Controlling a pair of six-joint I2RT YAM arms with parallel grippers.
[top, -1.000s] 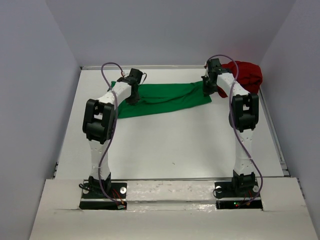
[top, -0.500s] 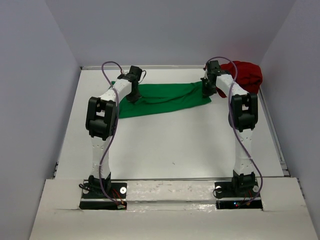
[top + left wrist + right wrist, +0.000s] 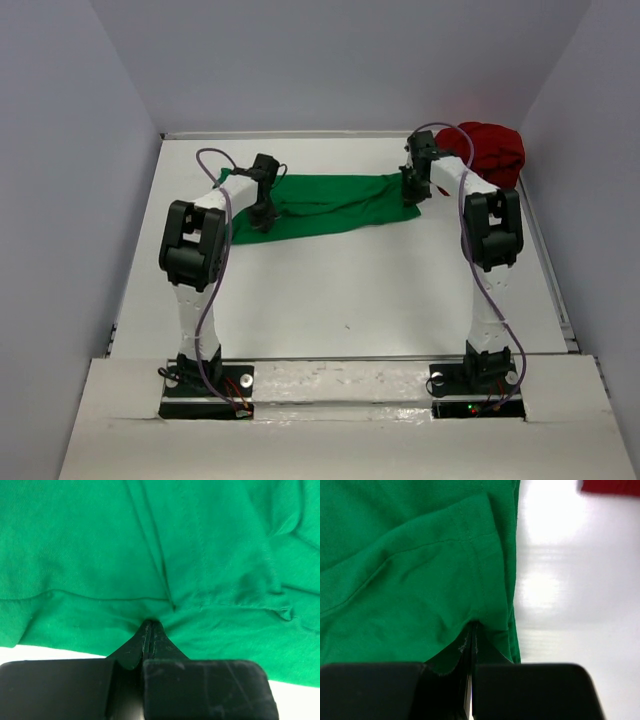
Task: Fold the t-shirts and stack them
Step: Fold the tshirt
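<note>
The bright green t-shirt (image 3: 335,200) lies as a long folded band across the far part of the table. My left gripper (image 3: 264,218) is shut on its left end; in the left wrist view the cloth (image 3: 165,555) bunches at the closed gripper (image 3: 149,625). My right gripper (image 3: 410,192) is shut on the shirt's right end, and the right wrist view shows the hem (image 3: 420,580) pinched in that gripper (image 3: 474,626). The dark red t-shirt (image 3: 490,150) sits crumpled in the far right corner, behind the right arm.
White table (image 3: 350,290) with raised edges, grey walls on both sides and behind. The right wall stands close to the red shirt. Both arm bases are bolted at the near edge.
Both grippers have drawn the green shirt's ends toward the near side, the left more than the right. The band now looks shifted nearer.
</note>
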